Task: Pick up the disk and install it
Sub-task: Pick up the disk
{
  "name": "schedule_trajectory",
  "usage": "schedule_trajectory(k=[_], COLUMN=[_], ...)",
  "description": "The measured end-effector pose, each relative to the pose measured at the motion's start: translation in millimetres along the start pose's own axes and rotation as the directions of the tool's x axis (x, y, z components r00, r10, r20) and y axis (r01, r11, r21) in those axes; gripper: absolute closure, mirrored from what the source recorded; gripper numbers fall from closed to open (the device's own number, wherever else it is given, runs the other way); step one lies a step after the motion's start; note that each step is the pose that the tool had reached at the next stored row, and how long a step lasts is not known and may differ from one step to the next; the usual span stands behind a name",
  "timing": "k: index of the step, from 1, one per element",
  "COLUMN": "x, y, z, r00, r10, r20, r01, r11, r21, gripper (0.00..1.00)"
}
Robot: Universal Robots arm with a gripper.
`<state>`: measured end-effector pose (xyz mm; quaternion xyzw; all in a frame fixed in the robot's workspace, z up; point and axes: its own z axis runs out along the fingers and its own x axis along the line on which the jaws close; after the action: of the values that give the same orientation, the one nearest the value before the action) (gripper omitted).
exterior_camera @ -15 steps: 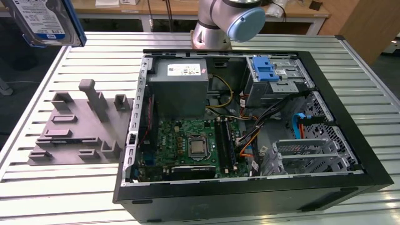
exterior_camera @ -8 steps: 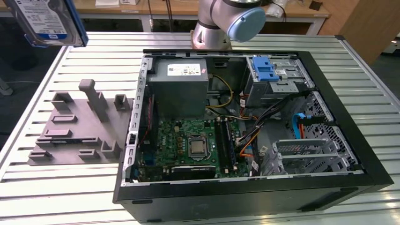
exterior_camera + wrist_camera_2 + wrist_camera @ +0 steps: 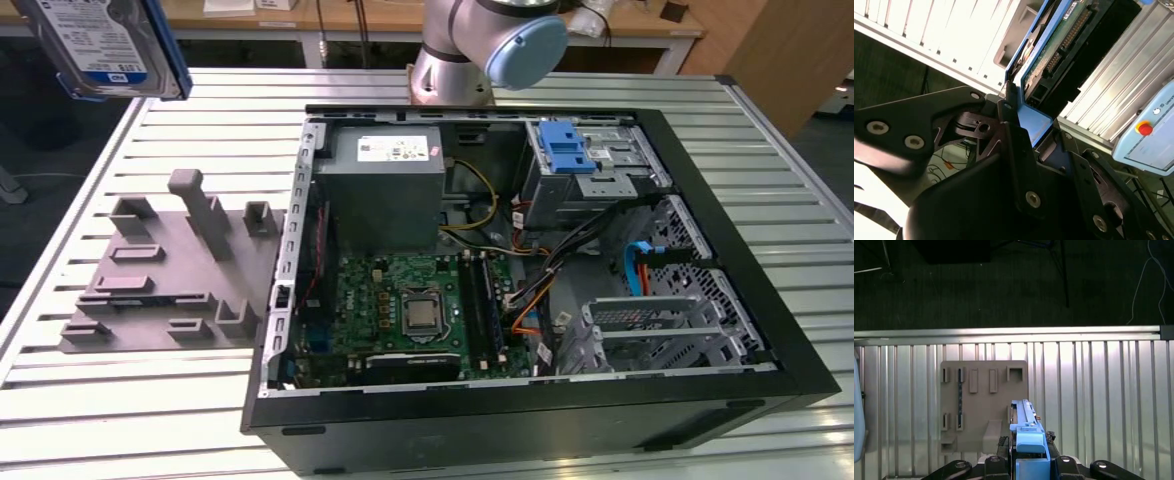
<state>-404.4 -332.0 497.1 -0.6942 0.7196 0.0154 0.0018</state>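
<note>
Second wrist view, disk (image 3: 1060, 44) clamped between jaws

The disk (image 3: 96, 42) is cut off by the exterior view's top edge; in the first wrist view the claw (image 3: 1030, 464) hides its gripped end.

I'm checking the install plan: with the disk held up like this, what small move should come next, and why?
Probably carry it toward the exterior view's right. The pincer grips the disk high above the grey fixture, outside the open case, whose drive cage lies that way.
</note>
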Motion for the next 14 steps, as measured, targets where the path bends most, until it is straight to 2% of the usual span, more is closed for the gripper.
schedule_trajectory(k=[14], x=[-0.3], y=[-10.6], z=[-0.2], r00=[1.0], r10=[0.0], r20=[0.0], r01=[0.0], r11=[1.0], r21=[0.0], gripper=[0.64])
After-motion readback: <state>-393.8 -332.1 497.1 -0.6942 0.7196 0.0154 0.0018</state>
